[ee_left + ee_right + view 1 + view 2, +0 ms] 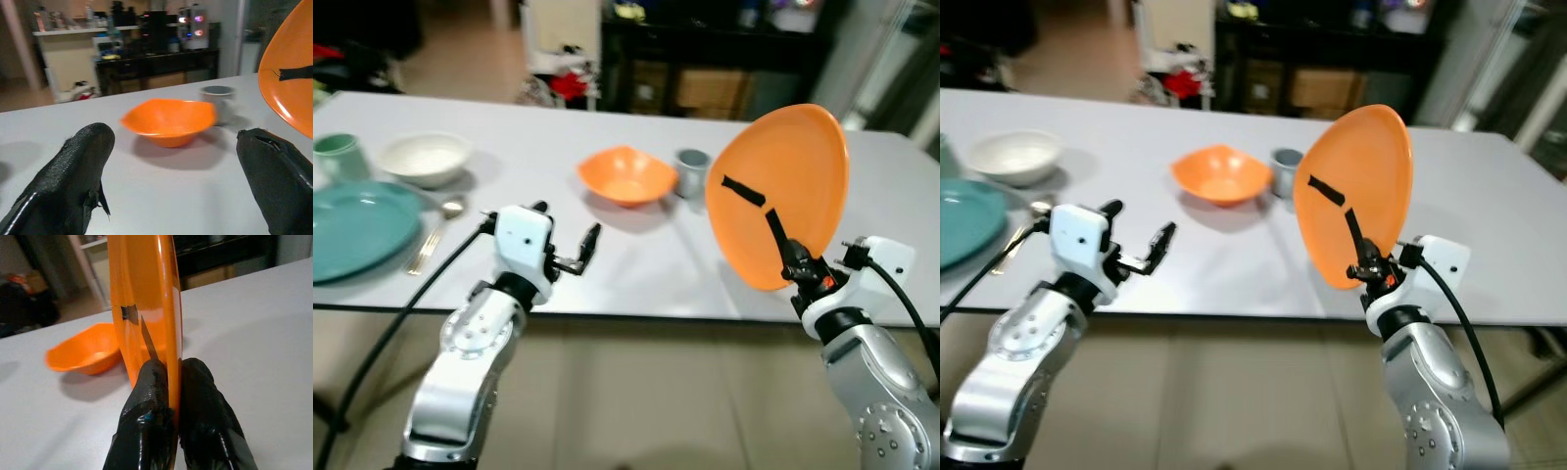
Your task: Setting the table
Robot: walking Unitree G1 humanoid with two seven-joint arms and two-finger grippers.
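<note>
I read the right gripper as pinched on the rim of the orange plate, one black finger on each face, and the right wrist view confirms the edge is squeezed between the two pads. The plate is held nearly on edge, tilted, above the near edge of the table and clear of its surface. It is a glossy orange disc, shallow, with a slightly raised rim; its concave face is turned toward my head camera. Black tape lies across that face in dark strips reaching toward the middle.

Taking the orange bowl as my reference: the plate is to the bowl's right and nearer to me, raised. A grey cup stands just beside the bowl on its right, between bowl and plate. The bowl is the same orange as the plate, with a wavy, squarish rim, and sits upright.

Well to the left of the bowl I see a white bowl, a green mug, a teal plate and a spoon lying just beside the teal plate's right edge.

The left gripper hovers over the near table edge, nearer to me than the bowl and a little left of it. Its fingers are spread apart, holding nothing.
</note>
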